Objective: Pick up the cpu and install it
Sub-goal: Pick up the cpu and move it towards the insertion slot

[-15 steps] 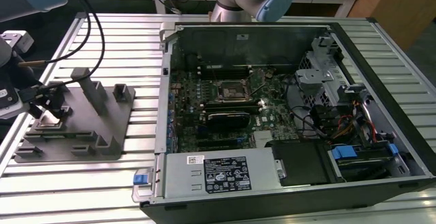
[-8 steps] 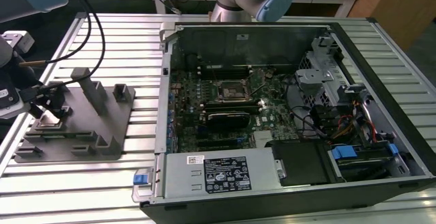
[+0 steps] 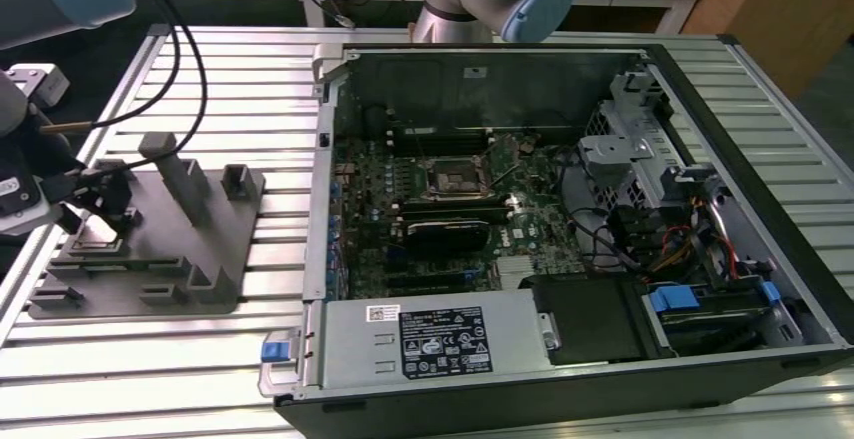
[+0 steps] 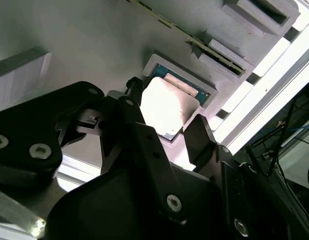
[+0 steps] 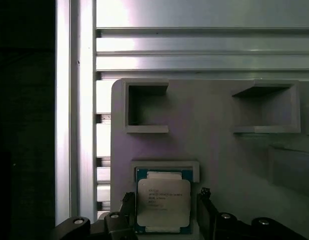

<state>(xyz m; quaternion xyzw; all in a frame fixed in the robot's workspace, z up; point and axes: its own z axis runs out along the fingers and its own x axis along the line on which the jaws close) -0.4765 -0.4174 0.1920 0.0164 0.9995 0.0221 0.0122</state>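
In the exterior view the gripper hangs over the grey fixture block on the counter, well apart from the open computer case; I judge this to be the pick-up step. In the second wrist view its fingers stand spread, with the cpu between them. In the first wrist view the cpu lies flat in its pocket; two pockets beyond the gripper hold nothing. A grasp calls for even pressure on opposite edges.

Grey plastic fixture block sits on slatted metal bench near the exterior view's left edge, open black computer case just beside, rightward. Silvery square cpu lies in block's pocket, between black gripper fingers.
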